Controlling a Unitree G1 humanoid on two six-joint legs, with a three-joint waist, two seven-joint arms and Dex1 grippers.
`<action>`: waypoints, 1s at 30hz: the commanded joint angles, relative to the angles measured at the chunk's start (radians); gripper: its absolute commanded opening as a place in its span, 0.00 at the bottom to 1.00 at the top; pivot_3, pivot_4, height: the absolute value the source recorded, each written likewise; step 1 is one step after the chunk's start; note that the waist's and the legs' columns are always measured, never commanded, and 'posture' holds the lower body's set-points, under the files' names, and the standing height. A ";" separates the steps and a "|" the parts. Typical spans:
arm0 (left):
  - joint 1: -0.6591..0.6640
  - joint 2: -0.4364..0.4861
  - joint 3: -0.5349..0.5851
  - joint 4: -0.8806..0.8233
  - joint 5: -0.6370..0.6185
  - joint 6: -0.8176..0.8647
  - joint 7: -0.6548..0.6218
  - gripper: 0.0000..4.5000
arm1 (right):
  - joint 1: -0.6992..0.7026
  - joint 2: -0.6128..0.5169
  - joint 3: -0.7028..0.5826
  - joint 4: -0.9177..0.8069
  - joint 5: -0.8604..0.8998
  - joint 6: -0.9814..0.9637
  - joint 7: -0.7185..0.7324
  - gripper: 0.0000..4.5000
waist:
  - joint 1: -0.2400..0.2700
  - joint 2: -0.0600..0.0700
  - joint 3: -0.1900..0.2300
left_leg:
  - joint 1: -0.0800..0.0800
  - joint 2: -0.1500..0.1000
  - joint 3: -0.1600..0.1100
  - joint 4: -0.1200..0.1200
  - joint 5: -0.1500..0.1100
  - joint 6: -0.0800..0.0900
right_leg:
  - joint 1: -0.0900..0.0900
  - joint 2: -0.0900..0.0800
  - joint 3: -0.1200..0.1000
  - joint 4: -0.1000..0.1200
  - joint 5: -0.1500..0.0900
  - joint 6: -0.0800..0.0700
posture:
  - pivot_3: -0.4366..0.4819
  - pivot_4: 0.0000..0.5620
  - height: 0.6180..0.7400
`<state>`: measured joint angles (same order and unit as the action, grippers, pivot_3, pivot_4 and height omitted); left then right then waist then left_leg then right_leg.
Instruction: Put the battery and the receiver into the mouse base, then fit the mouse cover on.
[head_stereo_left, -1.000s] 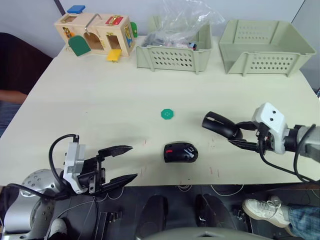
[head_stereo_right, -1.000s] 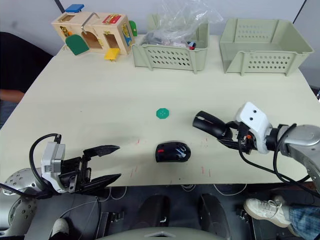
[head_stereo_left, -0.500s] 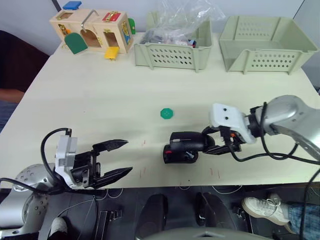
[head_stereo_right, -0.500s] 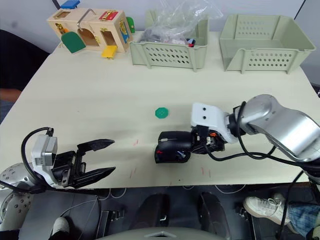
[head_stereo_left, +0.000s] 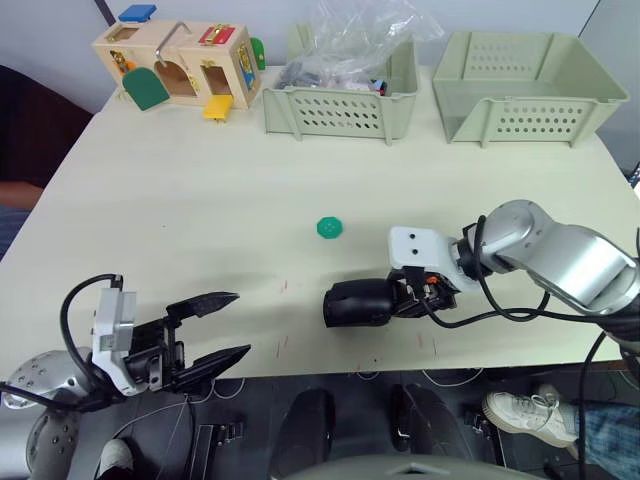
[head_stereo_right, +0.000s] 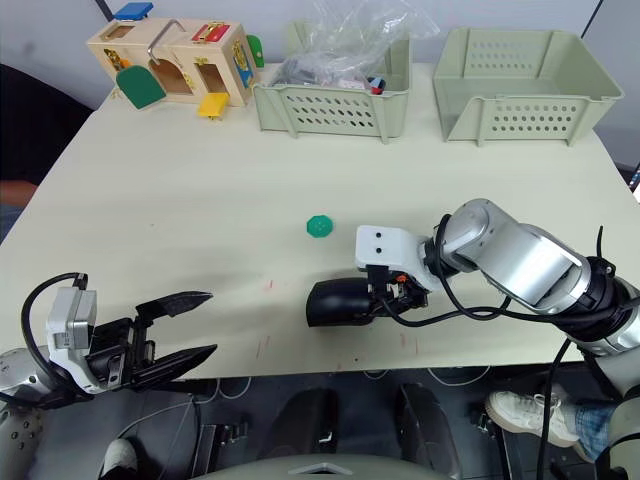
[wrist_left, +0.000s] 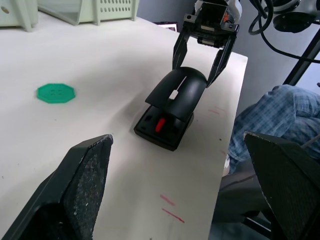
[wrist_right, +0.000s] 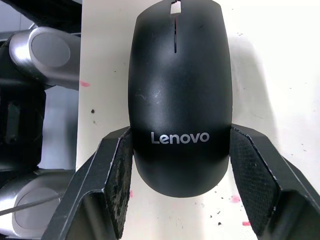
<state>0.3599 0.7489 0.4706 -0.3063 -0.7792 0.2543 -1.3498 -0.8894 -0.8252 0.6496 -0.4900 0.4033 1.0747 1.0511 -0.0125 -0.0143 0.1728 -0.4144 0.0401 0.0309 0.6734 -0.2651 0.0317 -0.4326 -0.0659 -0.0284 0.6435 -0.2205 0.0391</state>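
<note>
Right fingers (wrist_right: 120, 185) grasping mouse cover (head_stereo_left: 360, 302) on mouse base (wrist_left: 161, 126) | left fingers (head_stereo_left: 215, 303) released | green disc (head_stereo_left: 330, 228) near

Green disc (head_stereo_left: 330, 228), two bins (head_stereo_left: 340, 112), toy box (head_stereo_left: 178, 68).

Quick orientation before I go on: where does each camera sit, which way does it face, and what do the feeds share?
Left and right eye: on the head, looking down over the table; both arms show.
Left wrist: along the open left gripper, facing the mouse cover held by the right gripper above the mouse base.
Right wrist: along the right gripper, fingers flanking the cover.
Every view shows the cover.
</note>
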 joint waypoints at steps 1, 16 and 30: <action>0.008 0.003 0.034 -0.026 -0.006 -0.018 -0.005 1.00 | 0.001 0.022 0.004 0.000 -0.020 0.004 -0.005 0.55 | 0.000 0.000 0.000 | 0.000 0.000 0.000 0.000 0.000 0.000 | 0.000 0.000 0.000 0.000 0.000 0.000 | 0.48 0.27 1.00; 0.007 0.002 0.023 -0.018 0.007 -0.023 -0.004 1.00 | 0.002 0.075 0.038 0.062 -0.082 0.002 0.002 0.55 | 0.000 0.000 0.000 | 0.000 0.000 0.000 0.001 0.000 0.000 | 0.000 0.000 0.000 0.001 0.000 0.000 | 0.48 0.27 1.00; 0.022 -0.005 0.015 -0.021 0.019 -0.035 -0.002 1.00 | -0.012 0.109 0.061 0.062 -0.101 0.037 0.004 0.55 | 0.000 0.000 0.000 | 0.000 0.000 0.000 0.002 0.000 0.000 | 0.000 0.000 0.000 0.002 0.001 0.000 | 0.48 0.27 1.00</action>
<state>0.3740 0.7463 0.4705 -0.3063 -0.7574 0.2353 -1.3491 -0.8818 -0.7192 0.7084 -0.4128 0.3087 1.0978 1.0573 -0.0127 -0.0143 0.1727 -0.4144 0.0401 0.0312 0.6754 -0.2650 0.0317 -0.4323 -0.0659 -0.0282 0.6453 -0.2200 0.0393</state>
